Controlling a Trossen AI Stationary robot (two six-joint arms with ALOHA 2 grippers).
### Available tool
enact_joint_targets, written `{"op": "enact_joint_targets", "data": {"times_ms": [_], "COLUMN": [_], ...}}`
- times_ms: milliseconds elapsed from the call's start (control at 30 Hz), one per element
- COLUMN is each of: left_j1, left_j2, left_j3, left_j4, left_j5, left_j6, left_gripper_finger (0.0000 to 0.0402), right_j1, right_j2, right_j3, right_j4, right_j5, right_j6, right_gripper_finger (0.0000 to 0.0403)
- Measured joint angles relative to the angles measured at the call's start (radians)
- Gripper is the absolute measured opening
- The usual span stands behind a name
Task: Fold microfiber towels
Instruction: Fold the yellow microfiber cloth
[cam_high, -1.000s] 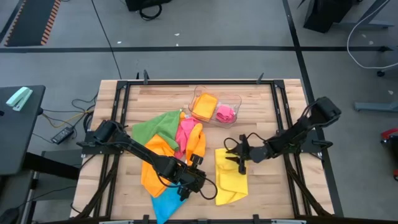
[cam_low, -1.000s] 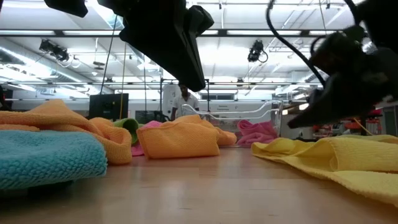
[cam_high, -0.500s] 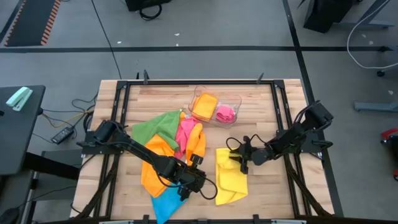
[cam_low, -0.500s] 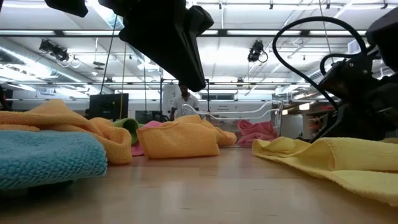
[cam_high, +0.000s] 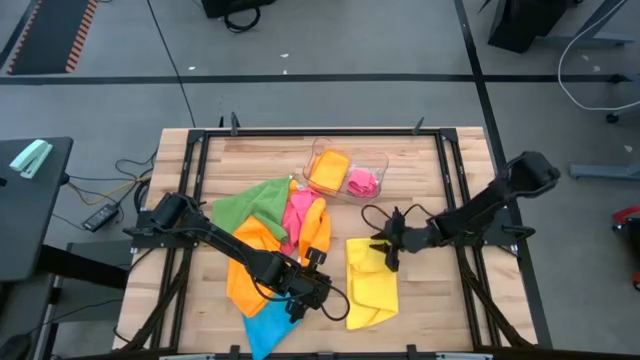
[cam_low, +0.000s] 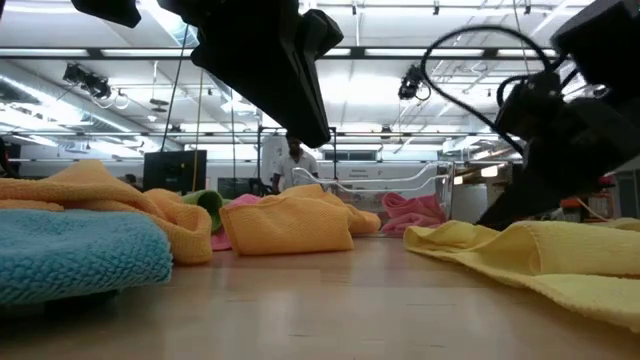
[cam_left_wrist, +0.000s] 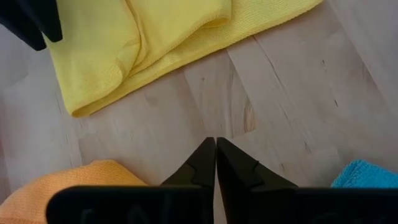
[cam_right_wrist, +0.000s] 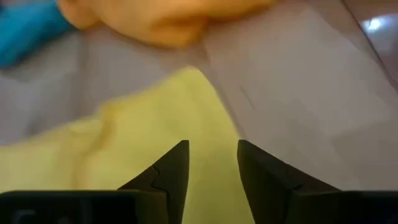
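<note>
On the left of my overhead view I see the left arm reaching in across the wooden table from its left edge. Just past its base lies the green towel, and below that the orange towel spreads toward the near edge, with the blue towel poking out beneath it at the front. The left gripper hovers between the orange towel and the yellow towel; in its wrist view its fingers are pressed together over bare wood, and I see nothing held in them.

Moving toward the middle, the pink towel lies between the green one and a second fold of orange. Behind them, near the far edge, the clear tray holds an orange cloth and a pink cloth.

Right of centre, the yellow towel lies folded and rumpled on the table. The right gripper hangs over its far edge, coming in from the right side. In its wrist view its fingers stand partly apart above the yellow cloth's corner, and I cannot see any cloth caught between them.

In the low view, a person stands far back in the room.
</note>
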Motion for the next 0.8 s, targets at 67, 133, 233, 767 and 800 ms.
{"op": "enact_joint_targets", "data": {"times_ms": [67, 133, 233, 767, 800], "left_j1": [0.0, 0.0, 0.0, 0.004, 0.005], "left_j2": [0.0, 0.0, 0.0, 0.0, 0.0], "left_j3": [0.0, 0.0, 0.0, 0.0, 0.0], "left_j4": [0.001, 0.0, 0.0, -0.001, -0.001], "left_j5": [0.0, 0.0, 0.0, 0.0, 0.0], "left_j6": [0.0, 0.0, 0.001, 0.007, 0.007], "left_gripper_finger": [0.0019, 0.0016, 0.0013, 0.0018, 0.0016], "right_j1": [-0.028, -0.054, -0.098, -0.089, -0.087], "right_j2": [-0.034, -0.066, -0.09, -0.022, -0.022], "right_j3": [0.0, 0.0, 0.0, 0.041, 0.046], "right_j4": [-0.027, -0.051, -0.112, -0.257, -0.267], "right_j5": [-0.04, -0.076, -0.161, -0.231, -0.229], "right_j6": [-0.011, -0.017, 0.0, -0.009, -0.011], "right_gripper_finger": [0.0167, 0.0189, 0.0223, 0.0149, 0.013]}}
